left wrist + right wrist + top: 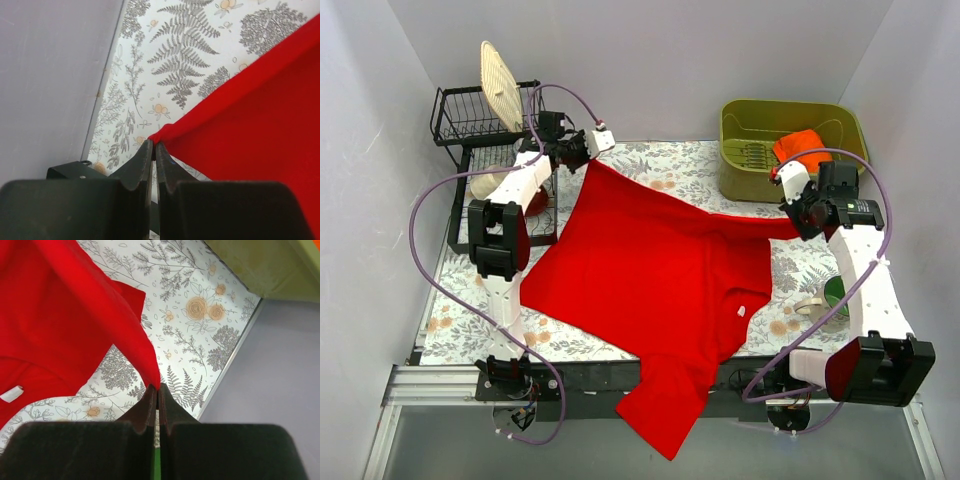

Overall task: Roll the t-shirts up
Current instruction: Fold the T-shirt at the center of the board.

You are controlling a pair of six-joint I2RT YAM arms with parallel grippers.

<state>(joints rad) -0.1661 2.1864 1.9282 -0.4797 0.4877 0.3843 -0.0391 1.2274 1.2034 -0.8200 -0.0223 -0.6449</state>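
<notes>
A plain bright red t-shirt [655, 290] lies spread over the flowered tablecloth [670, 165]; one sleeve hangs over the near edge. My left gripper [582, 152] is shut on its far left corner, which shows as a red tip [167, 132] pinched between the jaws in the left wrist view. My right gripper [798, 215] is shut on the far right corner [150, 367], lifted off the table, with the cloth stretched between the two grippers. A white neck label [741, 310] shows near the collar.
A black dish rack [485, 125] with a round woven plate [502, 80] stands at the back left. An olive tub [790, 145] holding an orange item [800, 145] stands at the back right. A green cup [840, 295] sits by the right arm.
</notes>
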